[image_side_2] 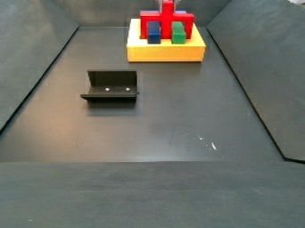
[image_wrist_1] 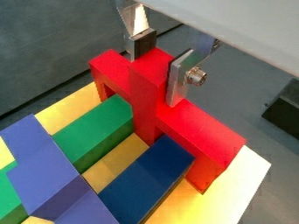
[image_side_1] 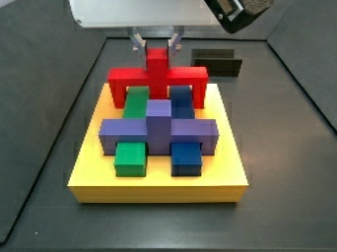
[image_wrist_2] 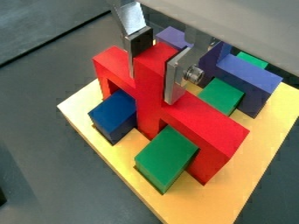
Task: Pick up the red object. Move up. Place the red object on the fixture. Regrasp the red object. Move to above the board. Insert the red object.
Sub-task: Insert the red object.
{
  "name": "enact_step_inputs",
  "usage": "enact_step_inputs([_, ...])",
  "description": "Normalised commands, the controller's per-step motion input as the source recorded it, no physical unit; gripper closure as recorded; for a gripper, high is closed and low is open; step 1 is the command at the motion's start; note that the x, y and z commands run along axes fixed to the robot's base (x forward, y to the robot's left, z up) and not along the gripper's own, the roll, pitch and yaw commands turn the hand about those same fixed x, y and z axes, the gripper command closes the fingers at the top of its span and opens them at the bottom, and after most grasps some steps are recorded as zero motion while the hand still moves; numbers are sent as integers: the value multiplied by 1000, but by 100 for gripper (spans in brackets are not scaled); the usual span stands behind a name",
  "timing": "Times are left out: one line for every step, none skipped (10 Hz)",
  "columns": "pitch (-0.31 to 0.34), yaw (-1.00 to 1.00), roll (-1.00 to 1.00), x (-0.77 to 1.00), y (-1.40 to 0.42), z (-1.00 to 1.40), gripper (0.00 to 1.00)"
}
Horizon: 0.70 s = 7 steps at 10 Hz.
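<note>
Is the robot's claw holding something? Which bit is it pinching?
Yes. The gripper, above the board, pinches the red object by its upright middle prong.

my claw (image_wrist_1: pixel 160 54): two flat silver plates | dark pads | round screw on one plate | white housing above

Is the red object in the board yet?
In: red object stands among the board's blocks, with the gripper shut on its middle prong.

Fingers (image_wrist_1: pixel 160 54) around red object's (image_wrist_1: pixel 176 118) prong
</note>
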Motion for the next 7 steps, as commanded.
enact_step_inputs([14,-97,0,66,23,-209,100])
enact_step_inputs([16,-71,0,100,0,-237,100])
enact_step_inputs([19,-40,0,157,0,-274,100])
enact_step_inputs([0,0,-41,103,0,-414,100])
enact_step_inputs([-19,0,-110,0,34,-494,100])
enact_step_inputs([0,0,-83,3,26,-509,100])
enact_step_inputs([0,0,0,0,0,0,100])
